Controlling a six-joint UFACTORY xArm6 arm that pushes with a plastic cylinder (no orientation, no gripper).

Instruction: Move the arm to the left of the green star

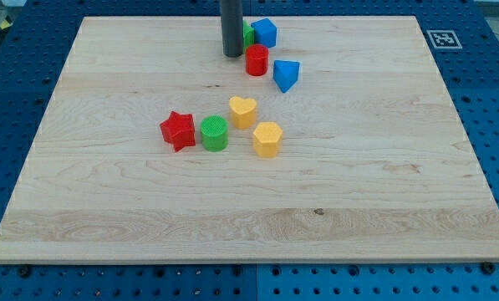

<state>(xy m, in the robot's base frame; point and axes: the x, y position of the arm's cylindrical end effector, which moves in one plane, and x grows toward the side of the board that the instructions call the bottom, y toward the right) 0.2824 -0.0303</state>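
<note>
My tip [232, 55] stands just left of the green star [248, 34], touching or nearly; I carry no pincer.

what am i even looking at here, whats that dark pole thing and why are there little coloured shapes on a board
There is one picture, from a single camera looking down at a slant on a wooden board. The dark pole is the end of a robot arm. It has no hand and holds nothing; its lower end, my tip, slides on the board and pushes blocks.

My tip stands near the view's top, just left of a green block that it partly hides, so its shape is unclear. Close by are a blue cube, a red cylinder and a blue block. Mid-board lie a red star, a green cylinder, a yellow heart and a yellow block.
</note>
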